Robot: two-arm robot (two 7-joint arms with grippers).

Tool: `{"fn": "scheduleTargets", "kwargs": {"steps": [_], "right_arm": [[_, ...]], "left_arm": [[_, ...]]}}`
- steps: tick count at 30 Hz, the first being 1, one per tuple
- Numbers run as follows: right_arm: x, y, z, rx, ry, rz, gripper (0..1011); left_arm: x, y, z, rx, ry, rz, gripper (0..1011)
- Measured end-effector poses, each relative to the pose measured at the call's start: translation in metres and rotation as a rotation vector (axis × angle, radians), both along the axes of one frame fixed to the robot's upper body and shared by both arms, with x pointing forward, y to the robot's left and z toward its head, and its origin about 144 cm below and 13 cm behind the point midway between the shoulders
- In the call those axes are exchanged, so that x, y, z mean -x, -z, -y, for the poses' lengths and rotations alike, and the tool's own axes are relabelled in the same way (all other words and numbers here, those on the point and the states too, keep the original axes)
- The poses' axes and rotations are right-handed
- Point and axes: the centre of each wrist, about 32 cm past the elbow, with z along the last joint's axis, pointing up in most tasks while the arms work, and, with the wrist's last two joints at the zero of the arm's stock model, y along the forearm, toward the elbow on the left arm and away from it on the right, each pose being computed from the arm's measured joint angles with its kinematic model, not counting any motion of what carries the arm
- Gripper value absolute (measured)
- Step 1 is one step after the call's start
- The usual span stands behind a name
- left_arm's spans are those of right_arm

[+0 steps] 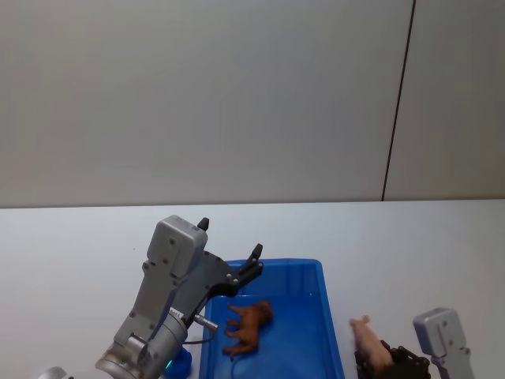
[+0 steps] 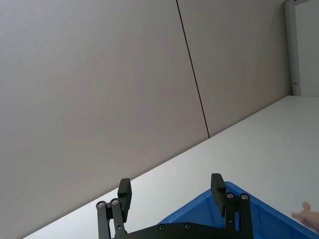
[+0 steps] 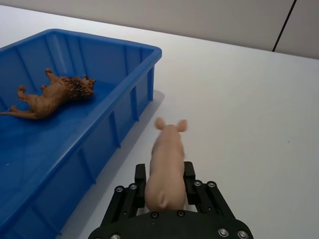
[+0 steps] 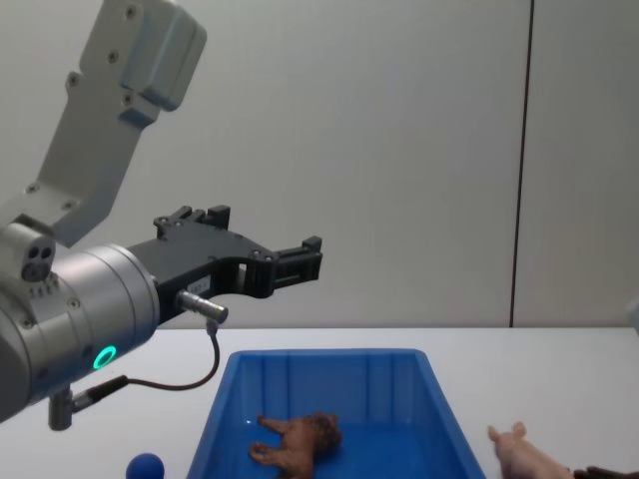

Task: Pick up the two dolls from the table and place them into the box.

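Note:
The reddish-brown doll [image 1: 248, 324] [image 3: 52, 95] [image 4: 296, 439] lies on its side on the floor of the blue box [image 1: 309, 272] [image 3: 127, 94] [image 4: 439, 399]. The pink pig doll [image 1: 368, 340] [image 3: 167, 164] [image 4: 527, 456] rests just right of the box, on the white table [image 1: 410, 245] [image 3: 239, 99]. My right gripper [image 1: 387, 362] [image 3: 164, 181] is closing on the pig's rear half, snout pointing away. My left gripper [image 1: 229, 249] [image 2: 171, 194] [image 4: 265, 239] hangs open and empty above the box's far left rim.
A small blue ball [image 4: 146, 466] [image 1: 183, 362] rests on the table left of the box. A plain wall with a dark vertical seam [image 1: 398, 103] stands behind the table. Bare tabletop extends to the right of the box.

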Motion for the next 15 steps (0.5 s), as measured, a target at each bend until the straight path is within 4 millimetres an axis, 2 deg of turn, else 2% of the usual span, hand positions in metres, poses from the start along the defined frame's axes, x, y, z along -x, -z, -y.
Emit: {"fn": "scheduleTargets", "kwargs": {"steps": [2,4,15], "right_arm": [[0.000,0.000,0.000,0.002,-0.001,0.011,400],[0.000,0.000,0.000,0.004,-0.001,0.018,378],[-0.001,-0.014,-0.002,0.012,-0.008,0.103,378]], "left_arm": [[0.000,0.000,0.000,0.000,0.000,0.000,1004],[0.000,0.000,0.000,0.000,0.000,0.000,1004],[0.000,0.000,0.000,0.000,0.000,0.000,1004]]}}
